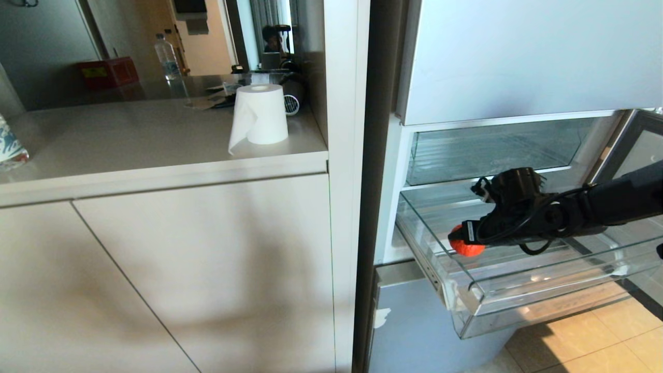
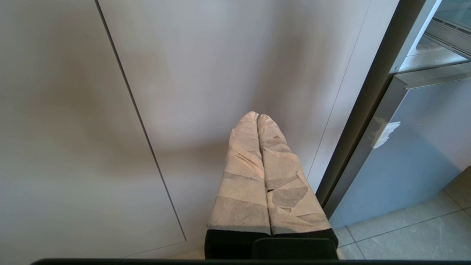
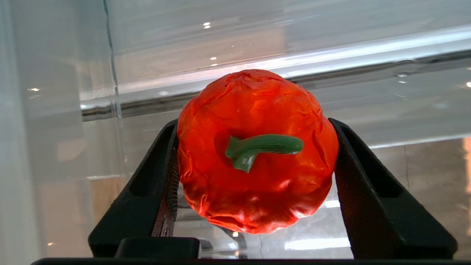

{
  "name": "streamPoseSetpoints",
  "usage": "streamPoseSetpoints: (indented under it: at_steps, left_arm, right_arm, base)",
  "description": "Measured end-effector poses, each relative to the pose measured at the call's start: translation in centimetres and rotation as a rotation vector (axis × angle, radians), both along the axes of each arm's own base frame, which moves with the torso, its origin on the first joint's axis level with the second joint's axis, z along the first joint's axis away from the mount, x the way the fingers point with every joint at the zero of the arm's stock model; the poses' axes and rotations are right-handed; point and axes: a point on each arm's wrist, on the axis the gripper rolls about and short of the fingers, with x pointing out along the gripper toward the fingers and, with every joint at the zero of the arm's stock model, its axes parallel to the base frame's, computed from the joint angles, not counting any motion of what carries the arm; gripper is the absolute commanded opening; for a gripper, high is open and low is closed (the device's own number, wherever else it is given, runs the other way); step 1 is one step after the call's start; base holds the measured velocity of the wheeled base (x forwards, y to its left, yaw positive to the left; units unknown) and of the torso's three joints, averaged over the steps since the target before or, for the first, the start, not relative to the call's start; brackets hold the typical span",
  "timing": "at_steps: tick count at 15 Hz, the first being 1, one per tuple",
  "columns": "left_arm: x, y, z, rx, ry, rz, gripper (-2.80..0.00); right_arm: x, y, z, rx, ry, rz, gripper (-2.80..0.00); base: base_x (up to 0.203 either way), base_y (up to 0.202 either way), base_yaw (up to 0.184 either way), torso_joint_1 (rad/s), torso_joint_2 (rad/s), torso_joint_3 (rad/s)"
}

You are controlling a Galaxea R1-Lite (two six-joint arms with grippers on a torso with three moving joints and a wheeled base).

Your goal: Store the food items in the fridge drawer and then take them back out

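An orange-red food item [image 3: 257, 154] with a green stem [image 3: 263, 146] sits between my right gripper's [image 3: 253, 123] black fingers, which press on both its sides. In the head view that food item [image 1: 464, 244] is low inside the pulled-out fridge drawer [image 1: 518, 303], near its left wall, with the right gripper [image 1: 467, 234] reaching in from the right. I cannot tell whether the item rests on the ribbed floor. My left gripper [image 2: 257, 117] is parked low with its taped fingers pressed together, pointing at a cabinet door [image 2: 220, 55].
A second clear drawer [image 1: 492, 150] sits pushed in above the open one. The open fridge door [image 1: 639, 150] stands at the far right. A countertop [image 1: 155, 150] to the left holds a paper roll [image 1: 259, 115], a water bottle [image 1: 166, 57] and a red box [image 1: 107, 72].
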Motion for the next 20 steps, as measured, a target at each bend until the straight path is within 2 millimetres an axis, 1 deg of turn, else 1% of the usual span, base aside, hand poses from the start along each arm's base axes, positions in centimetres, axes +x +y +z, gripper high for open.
streamPoseSetpoints:
  at_steps: [1, 3, 4, 6, 9, 11, 12, 13, 14, 15, 16, 17, 18, 20]
  left_arm:
    - [0.0, 0.0, 0.0, 0.000, 0.000, 0.000, -2.80]
    - [0.0, 0.0, 0.0, 0.000, 0.000, 0.000, -2.80]
    - [0.0, 0.0, 0.0, 0.000, 0.000, 0.000, -2.80]
    - [0.0, 0.0, 0.0, 0.000, 0.000, 0.000, -2.80]
    - [0.0, 0.0, 0.0, 0.000, 0.000, 0.000, -2.80]
    - [0.0, 0.0, 0.0, 0.000, 0.000, 0.000, -2.80]
    - [0.0, 0.0, 0.0, 0.000, 0.000, 0.000, -2.80]
    - [0.0, 0.0, 0.0, 0.000, 0.000, 0.000, -2.80]
    - [0.0, 0.0, 0.0, 0.000, 0.000, 0.000, -2.80]
    - [0.0, 0.0, 0.0, 0.000, 0.000, 0.000, -2.80]
    - [0.0, 0.0, 0.0, 0.000, 0.000, 0.000, -2.80]
    - [0.0, 0.0, 0.0, 0.000, 0.000, 0.000, -2.80]
    - [0.0, 0.0, 0.0, 0.000, 0.000, 0.000, -2.80]
    - [0.0, 0.0, 0.0, 0.000, 0.000, 0.000, -2.80]
  right_arm:
    - [-0.4, 0.0, 0.6, 0.003, -0.011, -0.007, -2.80]
    - [-1.8, 0.1, 2.5, 0.002, -0.043, -0.014, -2.80]
    - [-2.9, 0.1, 3.7, 0.001, -0.065, -0.017, -2.80]
    - [-5.8, 0.2, 6.4, -0.006, -0.121, -0.024, -2.80]
    - [-11.6, -0.3, 10.7, -0.026, -0.239, -0.058, -2.80]
    - [-16.8, -1.0, 13.7, -0.022, -0.353, -0.081, -2.80]
    - [-19.9, -1.4, 14.8, -0.021, -0.413, -0.101, -2.80]
    - [-22.7, -1.9, 15.4, -0.026, -0.460, -0.124, -2.80]
    - [-26.0, -2.4, 15.7, -0.035, -0.507, -0.156, -2.80]
    - [-29.3, -3.1, 15.3, -0.053, -0.543, -0.200, -2.80]
    - [-32.2, -3.6, 14.4, -0.070, -0.569, -0.242, -2.80]
    - [-34.8, -4.1, 13.0, -0.094, -0.588, -0.284, -2.80]
    - [-37.0, -4.4, 10.5, -0.131, -0.580, -0.311, -2.80]
    - [-39.6, -4.6, 5.4, -0.183, -0.543, -0.271, -2.80]
  base:
    - [0.000, 0.000, 0.000, 0.000, 0.00, 0.000]
    - [0.000, 0.000, 0.000, 0.000, 0.00, 0.000]
    - [0.000, 0.000, 0.000, 0.000, 0.00, 0.000]
    - [0.000, 0.000, 0.000, 0.000, 0.00, 0.000]
    - [0.000, 0.000, 0.000, 0.000, 0.00, 0.000]
    - [0.000, 0.000, 0.000, 0.000, 0.00, 0.000]
    - [0.000, 0.000, 0.000, 0.000, 0.00, 0.000]
    - [0.000, 0.000, 0.000, 0.000, 0.00, 0.000]
    - [0.000, 0.000, 0.000, 0.000, 0.00, 0.000]
    - [0.000, 0.000, 0.000, 0.000, 0.00, 0.000]
    - [0.000, 0.000, 0.000, 0.000, 0.00, 0.000]
    - [0.000, 0.000, 0.000, 0.000, 0.00, 0.000]
    - [0.000, 0.000, 0.000, 0.000, 0.00, 0.000]
    - [0.000, 0.000, 0.000, 0.000, 0.00, 0.000]
